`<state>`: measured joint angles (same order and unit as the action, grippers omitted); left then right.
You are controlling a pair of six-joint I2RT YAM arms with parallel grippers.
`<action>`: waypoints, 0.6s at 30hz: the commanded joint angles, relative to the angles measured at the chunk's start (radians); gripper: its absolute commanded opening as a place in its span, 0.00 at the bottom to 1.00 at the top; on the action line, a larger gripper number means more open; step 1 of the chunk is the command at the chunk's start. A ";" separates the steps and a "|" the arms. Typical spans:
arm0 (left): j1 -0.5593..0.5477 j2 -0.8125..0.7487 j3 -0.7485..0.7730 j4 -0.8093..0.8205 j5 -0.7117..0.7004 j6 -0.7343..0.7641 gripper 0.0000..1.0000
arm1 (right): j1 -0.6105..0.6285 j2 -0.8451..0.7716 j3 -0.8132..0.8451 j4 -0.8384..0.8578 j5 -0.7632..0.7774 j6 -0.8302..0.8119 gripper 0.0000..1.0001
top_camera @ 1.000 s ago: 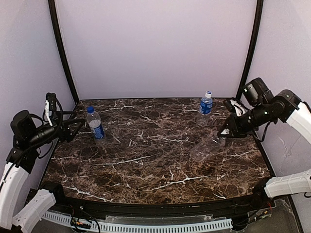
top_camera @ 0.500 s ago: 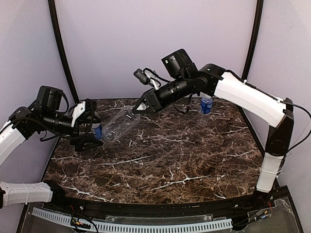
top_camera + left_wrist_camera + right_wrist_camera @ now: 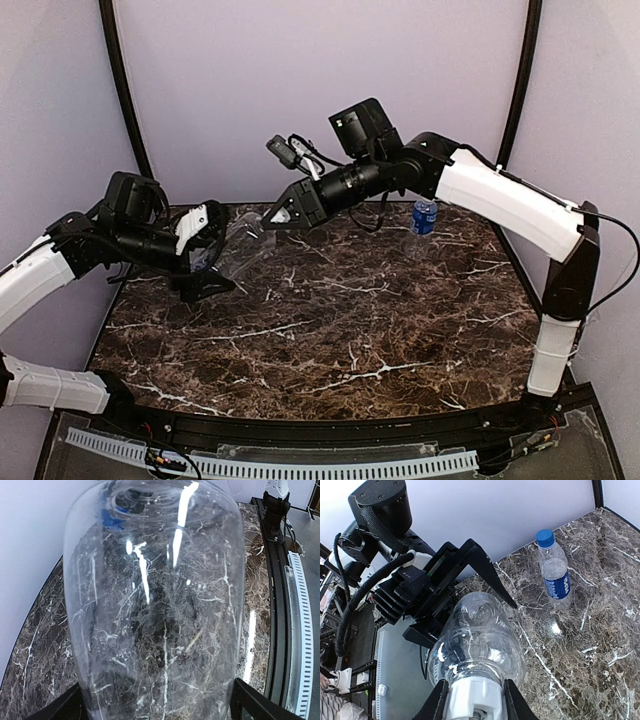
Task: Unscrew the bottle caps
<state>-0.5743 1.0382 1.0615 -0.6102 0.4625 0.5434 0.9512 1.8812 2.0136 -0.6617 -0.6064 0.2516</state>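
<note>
Up over the far left part of the dark marble counter (image 3: 350, 330), the white round plastic cap (image 3: 470, 697) sits on its clear round plastic bottle with no label (image 3: 240, 245). The bottle is in the air, lying on a slant. Seen from above, its long line runs from the cap end at 2 o'clock down to the fat end at 8 o'clock.

The right claw (image 3: 275, 215) is at the cap end. Its two fingers are pinched on the cap, one on each side. I think that grip is what holds the bottle up.

The left claw (image 3: 215, 250) is at the fat end, at 8 o'clock from the cap. It is wide open and holds nothing. One finger is on each side of the bottle's body, so the bottle pokes into the gap. I cannot tell if the fingers touch the plastic.

So the left claw is the one nearer the body. I think its next move is to squeeze shut on the fat part. Then one claw can hold tight while the other turns about that slanted line. The plastic looks thin, so a hard squeeze may dent it.

Near the left claw stands a blue-label bottle with a dark blue cap (image 3: 555, 575). Another blue-label bottle (image 3: 424, 222) stands at the far right, well apart.
</note>
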 commanded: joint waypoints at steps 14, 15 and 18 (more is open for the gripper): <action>-0.019 -0.006 -0.031 0.109 -0.029 -0.127 0.54 | 0.001 -0.036 -0.030 0.084 0.037 0.057 0.62; -0.019 -0.008 -0.035 0.122 -0.059 -0.127 0.52 | -0.003 -0.043 -0.035 0.085 0.055 0.084 0.67; -0.023 -0.015 -0.047 0.161 -0.138 -0.120 0.50 | -0.022 -0.066 -0.063 0.084 0.118 0.202 0.76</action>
<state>-0.5877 1.0496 1.0409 -0.5144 0.4202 0.4332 0.9466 1.8702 1.9850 -0.6140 -0.5735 0.3206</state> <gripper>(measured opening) 0.602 0.728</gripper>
